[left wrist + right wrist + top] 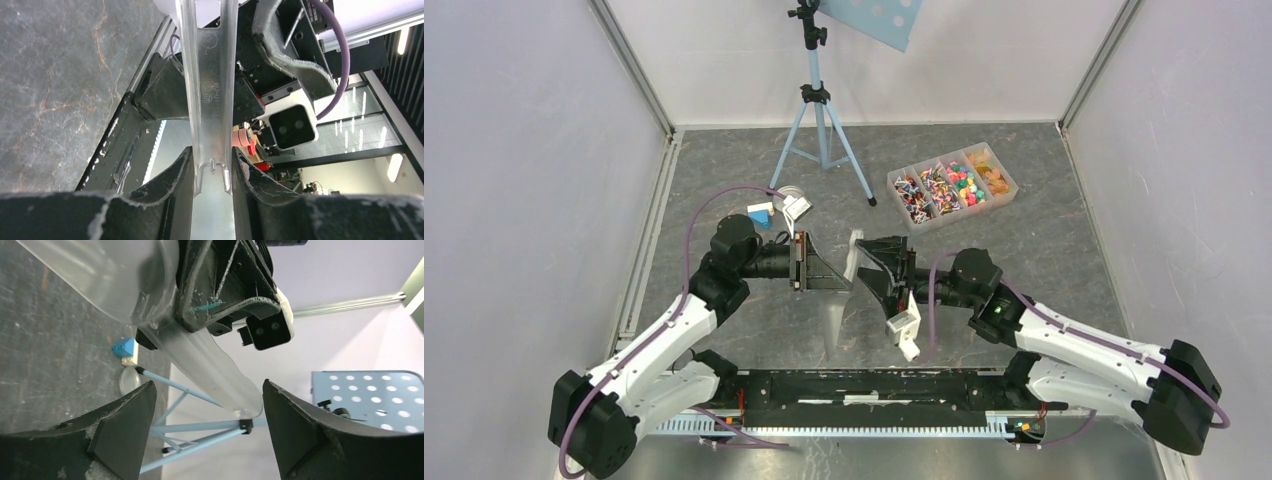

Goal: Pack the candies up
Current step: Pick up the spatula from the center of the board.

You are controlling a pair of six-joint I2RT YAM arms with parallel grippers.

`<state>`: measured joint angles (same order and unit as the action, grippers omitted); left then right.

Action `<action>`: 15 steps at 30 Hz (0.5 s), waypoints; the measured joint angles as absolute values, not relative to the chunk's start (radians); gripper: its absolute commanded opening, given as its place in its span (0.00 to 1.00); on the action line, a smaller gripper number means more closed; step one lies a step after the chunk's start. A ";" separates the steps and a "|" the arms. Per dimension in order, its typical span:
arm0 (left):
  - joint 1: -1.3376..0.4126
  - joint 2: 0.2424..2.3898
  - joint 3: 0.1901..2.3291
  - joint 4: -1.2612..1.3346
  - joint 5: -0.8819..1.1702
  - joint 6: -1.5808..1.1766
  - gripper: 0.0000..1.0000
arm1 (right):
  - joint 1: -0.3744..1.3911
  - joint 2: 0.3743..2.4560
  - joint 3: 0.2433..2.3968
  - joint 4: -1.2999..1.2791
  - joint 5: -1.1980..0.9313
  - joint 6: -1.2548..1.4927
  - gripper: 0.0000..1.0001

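Note:
The candies (952, 187) lie sorted in a clear divided box (1007, 190) at the back right, away from both arms. Mid-table, my left gripper (829, 277) (212, 152) is shut on the handle of a clear plastic scoop (834, 320) (210, 95). The scoop's bowl (100, 270) hangs toward the near edge, and no candy shows in it. My right gripper (864, 265) (208, 384) faces the left one with jaws wide apart. The handle's tip (240, 405) reaches between the right jaws, close to the right finger (295, 430); I see no contact.
A light-blue tripod (822, 140) (200, 427) stands at the back centre, carrying a perforated blue panel (874, 18). A blue-and-white block (761, 215) (124, 347) and a small clear round lid (789, 193) (131, 380) lie behind the left arm. White walls enclose the grey table.

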<state>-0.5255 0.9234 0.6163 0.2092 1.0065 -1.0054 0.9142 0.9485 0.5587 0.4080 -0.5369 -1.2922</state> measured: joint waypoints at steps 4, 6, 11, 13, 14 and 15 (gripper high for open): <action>-0.526 0.933 0.630 0.154 1.011 -1.005 0.02 | 0.963 0.981 0.538 0.450 -0.448 -1.395 0.80; -0.526 0.938 0.641 0.123 1.017 -1.005 0.02 | 0.978 0.999 0.536 0.460 -0.426 -1.431 0.71; -0.526 0.947 0.649 0.079 1.032 -1.005 0.06 | 1.004 1.046 0.536 0.494 -0.383 -1.490 0.48; -0.526 0.953 0.650 0.060 1.032 -1.005 0.13 | 1.009 1.060 0.536 0.516 -0.373 -1.500 0.35; -0.526 0.956 0.651 0.047 1.031 -1.005 0.22 | 1.011 1.066 0.536 0.527 -0.369 -1.502 0.28; -0.526 0.958 0.656 0.037 1.032 -1.015 0.29 | 1.013 1.069 0.536 0.527 -0.365 -1.508 0.23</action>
